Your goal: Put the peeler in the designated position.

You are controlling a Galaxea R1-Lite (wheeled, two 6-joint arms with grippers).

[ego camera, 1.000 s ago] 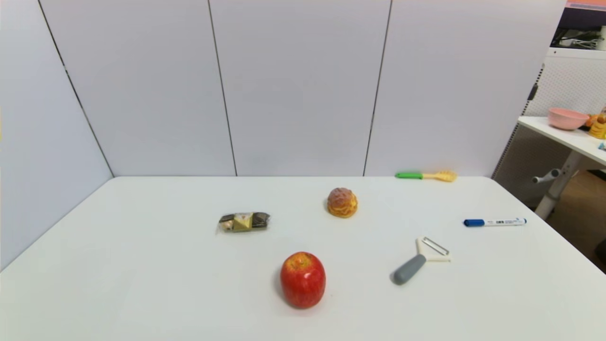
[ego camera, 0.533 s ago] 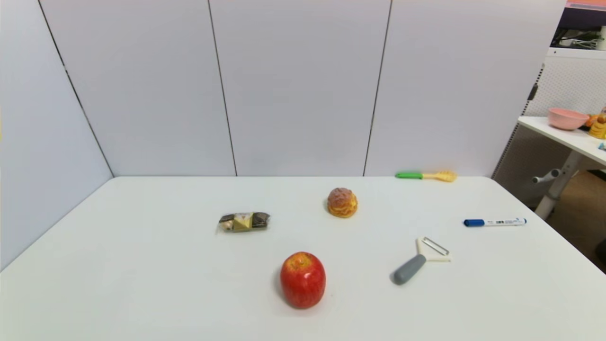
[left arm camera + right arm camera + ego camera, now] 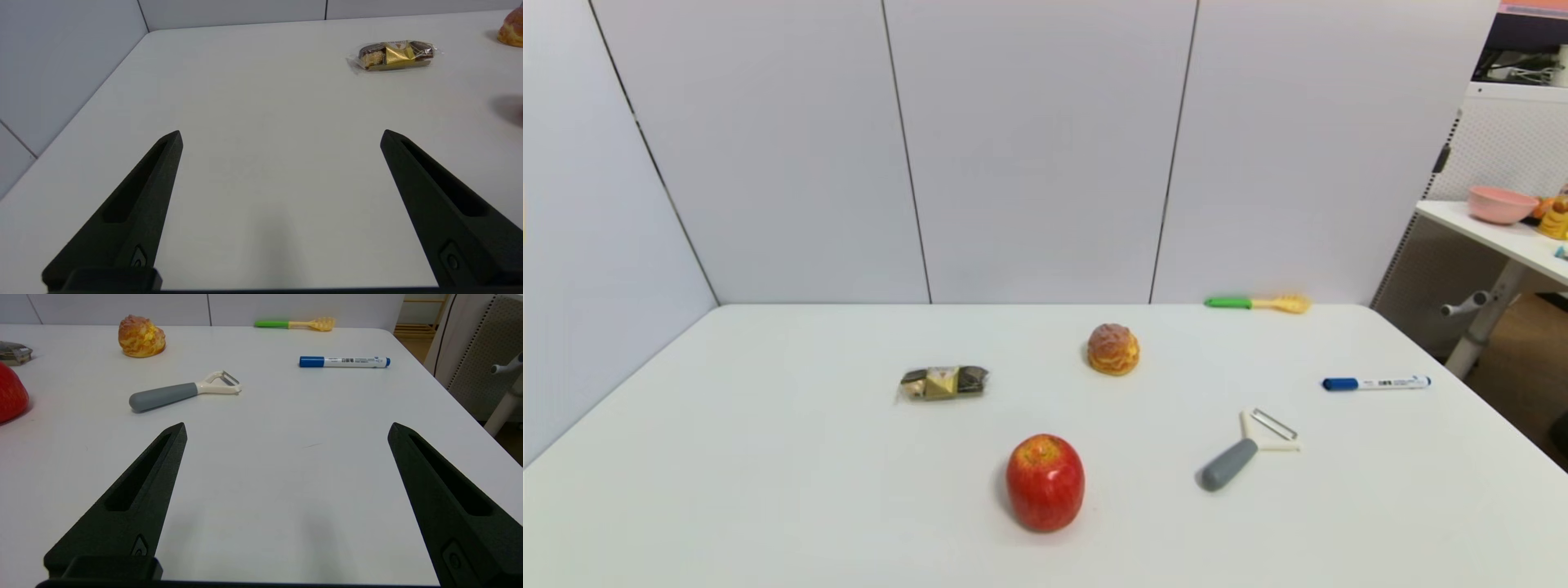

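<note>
The peeler (image 3: 1241,452) lies flat on the white table (image 3: 768,457), right of centre, its grey handle toward me and the cream forked head with the metal blade pointing away. In the right wrist view the peeler (image 3: 182,392) rests ahead of my right gripper (image 3: 286,430), which hovers open and empty over bare tabletop near the front right. My left gripper (image 3: 280,136) is open too, above the bare front-left part of the table. Neither arm shows in the head view.
A red apple (image 3: 1045,482) sits left of the peeler. Farther back are a cream puff (image 3: 1112,349) and a wrapped snack (image 3: 943,382). A blue-capped marker (image 3: 1376,383) lies at the right, a green-handled yellow utensil (image 3: 1258,304) at the back edge.
</note>
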